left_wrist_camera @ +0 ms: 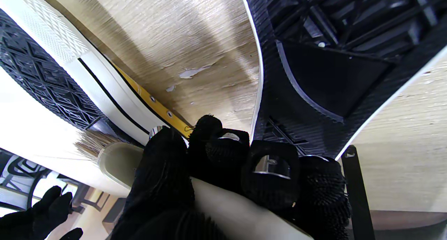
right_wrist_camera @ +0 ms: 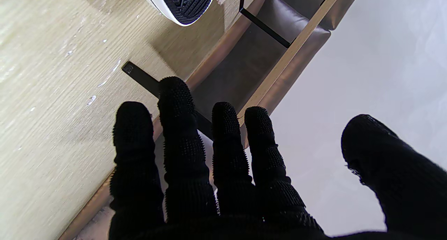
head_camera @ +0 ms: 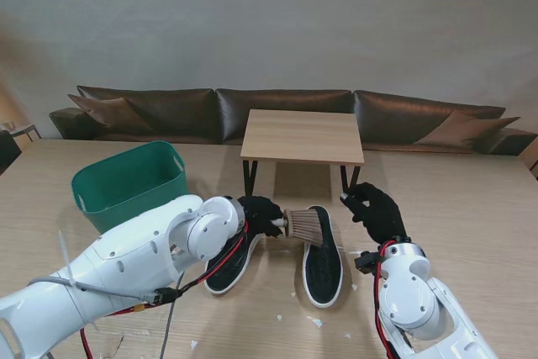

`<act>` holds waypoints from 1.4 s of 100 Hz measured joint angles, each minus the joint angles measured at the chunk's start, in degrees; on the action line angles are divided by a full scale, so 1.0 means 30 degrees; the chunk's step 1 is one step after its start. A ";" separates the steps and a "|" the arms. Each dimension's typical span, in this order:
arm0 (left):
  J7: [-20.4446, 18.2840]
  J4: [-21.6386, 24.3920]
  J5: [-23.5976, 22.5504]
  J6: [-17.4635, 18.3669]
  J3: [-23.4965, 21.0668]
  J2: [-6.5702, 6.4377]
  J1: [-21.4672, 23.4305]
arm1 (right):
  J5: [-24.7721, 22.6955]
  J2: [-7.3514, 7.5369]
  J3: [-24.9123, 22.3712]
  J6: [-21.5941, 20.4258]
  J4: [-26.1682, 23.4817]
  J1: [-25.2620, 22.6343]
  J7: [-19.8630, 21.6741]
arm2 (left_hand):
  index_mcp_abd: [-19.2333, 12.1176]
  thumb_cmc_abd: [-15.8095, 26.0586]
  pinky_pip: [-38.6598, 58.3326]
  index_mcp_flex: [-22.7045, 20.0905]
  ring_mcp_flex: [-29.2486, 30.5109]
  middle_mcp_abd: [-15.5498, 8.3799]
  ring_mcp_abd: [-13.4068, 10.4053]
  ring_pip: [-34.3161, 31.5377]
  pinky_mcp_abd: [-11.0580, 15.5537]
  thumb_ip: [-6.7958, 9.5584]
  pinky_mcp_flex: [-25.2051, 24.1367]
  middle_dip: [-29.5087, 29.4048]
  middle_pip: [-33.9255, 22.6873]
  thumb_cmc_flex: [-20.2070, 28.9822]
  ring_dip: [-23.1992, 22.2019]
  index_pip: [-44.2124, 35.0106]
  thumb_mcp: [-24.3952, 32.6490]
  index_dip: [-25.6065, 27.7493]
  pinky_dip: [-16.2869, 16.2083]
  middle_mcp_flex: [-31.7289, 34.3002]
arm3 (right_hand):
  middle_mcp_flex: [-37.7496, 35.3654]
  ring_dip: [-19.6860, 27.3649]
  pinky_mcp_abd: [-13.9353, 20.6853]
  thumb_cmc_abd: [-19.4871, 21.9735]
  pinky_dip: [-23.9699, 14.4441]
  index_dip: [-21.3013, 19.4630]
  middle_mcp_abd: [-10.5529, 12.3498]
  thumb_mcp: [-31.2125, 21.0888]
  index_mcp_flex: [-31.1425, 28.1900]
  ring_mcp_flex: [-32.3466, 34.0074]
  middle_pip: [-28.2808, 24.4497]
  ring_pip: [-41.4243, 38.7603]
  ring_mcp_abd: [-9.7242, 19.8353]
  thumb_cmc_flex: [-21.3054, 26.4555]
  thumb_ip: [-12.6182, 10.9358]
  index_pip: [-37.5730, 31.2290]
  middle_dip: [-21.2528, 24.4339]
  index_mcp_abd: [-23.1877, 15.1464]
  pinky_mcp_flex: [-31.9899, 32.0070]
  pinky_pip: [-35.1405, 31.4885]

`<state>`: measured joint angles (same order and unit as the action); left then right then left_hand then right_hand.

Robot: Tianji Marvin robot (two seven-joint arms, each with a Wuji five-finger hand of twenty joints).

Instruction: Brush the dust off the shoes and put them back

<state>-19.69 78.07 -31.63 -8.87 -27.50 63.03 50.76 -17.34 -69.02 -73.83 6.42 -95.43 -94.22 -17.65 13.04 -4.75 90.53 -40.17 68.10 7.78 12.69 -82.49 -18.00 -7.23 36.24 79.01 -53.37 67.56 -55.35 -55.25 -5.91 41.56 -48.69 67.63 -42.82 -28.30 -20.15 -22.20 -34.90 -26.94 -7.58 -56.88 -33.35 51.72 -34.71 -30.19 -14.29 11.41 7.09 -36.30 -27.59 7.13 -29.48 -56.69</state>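
Two black shoes with white rims lie soles-up on the wooden table [head_camera: 471, 208], just nearer to me than the small side table [head_camera: 303, 136]. Right shoe [head_camera: 322, 265]: tread mostly exposed, diamond-patterned. Left shoe [head_camera: 229, 265]: partly hidden under the left arm. Right shoe's yellow strip with eyelets showing in the left wrist view. Left hand [head_camera: 261, 214] closed around a pale-handled brush [head_camera: 304, 225], bristles over the right shoe's far end. Right hand [head_camera: 376, 210] empty, fingers spread, raised beside the side table's leg. Green bin [head_camera: 130, 182] left of the shoes. White flecks scattered around them.
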 measured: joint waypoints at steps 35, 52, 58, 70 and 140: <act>-0.1016 0.1554 -0.0394 0.0425 -0.1451 -0.0510 0.1480 | 0.0039 0.0000 -0.0106 0.0094 -0.0156 -0.0093 0.0073 | 0.0002 0.0000 0.0002 0.0000 0.0002 0.0000 0.0000 -0.0002 -0.0002 0.0000 0.0001 -0.0003 0.0000 0.0000 0.0000 0.0039 0.0000 0.0002 0.0000 0.0000 | 0.0000 0.0000 -0.0005 0.0000 0.0000 0.0000 -0.0002 0.0000 0.0000 0.0000 0.0000 0.0000 -0.0004 0.0000 0.0000 0.0000 0.0000 0.0002 0.0000 0.0000; -0.1852 0.2369 -0.0745 0.0919 -0.1916 -0.0934 0.2169 | 0.0072 0.0004 -0.0113 0.0101 -0.0161 -0.0096 0.0096 | 0.0002 0.0000 0.0002 0.0000 0.0002 0.0000 0.0000 -0.0002 -0.0002 0.0000 0.0002 -0.0006 0.0000 0.0000 0.0000 0.0042 0.0000 0.0004 0.0000 0.0001 | 0.0000 0.0000 -0.0007 0.0000 0.0000 0.0000 -0.0005 0.0000 0.0000 0.0000 0.0000 0.0000 -0.0004 0.0000 0.0000 0.0000 0.0000 0.0003 0.0000 0.0000; -0.2186 0.2603 -0.0841 0.1057 -0.2011 -0.1073 0.2327 | 0.0084 0.0005 -0.0118 0.0113 -0.0166 -0.0100 0.0110 | 0.0002 0.0000 0.0003 0.0000 0.0002 0.0000 0.0000 -0.0002 -0.0002 0.0000 0.0002 -0.0006 0.0000 0.0000 0.0000 0.0042 0.0000 0.0008 0.0000 0.0001 | 0.0000 0.0000 -0.0007 0.0000 0.0000 0.0000 -0.0005 0.0000 0.0000 0.0000 0.0000 0.0000 -0.0005 0.0000 0.0000 0.0000 0.0001 0.0003 0.0000 0.0000; -0.2791 0.3101 -0.1010 0.1200 -0.2257 -0.1323 0.2652 | 0.0100 0.0005 -0.0126 0.0136 -0.0175 -0.0106 0.0143 | 0.0002 0.0000 0.0003 0.0000 0.0002 0.0000 0.0000 -0.0002 -0.0002 0.0000 0.0002 -0.0008 0.0000 0.0000 0.0000 0.0042 0.0000 0.0019 0.0000 0.0001 | 0.0000 0.0000 -0.0007 0.0000 0.0000 0.0000 -0.0009 0.0000 0.0000 0.0000 0.0000 0.0000 -0.0005 0.0000 0.0000 0.0000 0.0001 0.0006 0.0000 0.0000; -0.5454 0.6395 -0.3241 0.2251 -0.5706 -0.2267 0.6118 | 0.0041 0.0046 0.0010 0.0040 -0.0100 -0.0076 0.0299 | 0.0002 0.0000 0.0004 0.0000 -0.0065 0.0000 0.0000 -0.0003 -0.0003 0.0000 -0.0018 -0.0011 0.0000 0.0000 0.0000 0.0044 0.0000 0.0028 0.0001 0.0001 | 0.0000 0.0000 -0.0009 0.0000 0.0000 0.0000 -0.0031 0.0000 -0.0010 0.0000 0.0000 0.0000 -0.0005 0.0000 0.0000 0.0000 0.0001 0.0032 0.0000 0.0000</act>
<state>-36.05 97.25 -41.36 -2.12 -44.62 56.23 69.11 -17.22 -68.88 -73.80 6.54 -95.73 -94.45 -16.75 13.05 -4.75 90.55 -40.17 67.90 7.78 12.69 -82.50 -18.01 -7.23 36.19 78.98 -53.37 67.56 -55.35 -55.12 -5.91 41.64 -48.69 67.63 -42.82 -28.30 -20.18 -22.20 -34.90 -26.94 -7.67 -56.88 -33.38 51.72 -34.71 -30.19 -14.31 11.41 7.09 -36.30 -27.59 7.23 -29.48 -56.69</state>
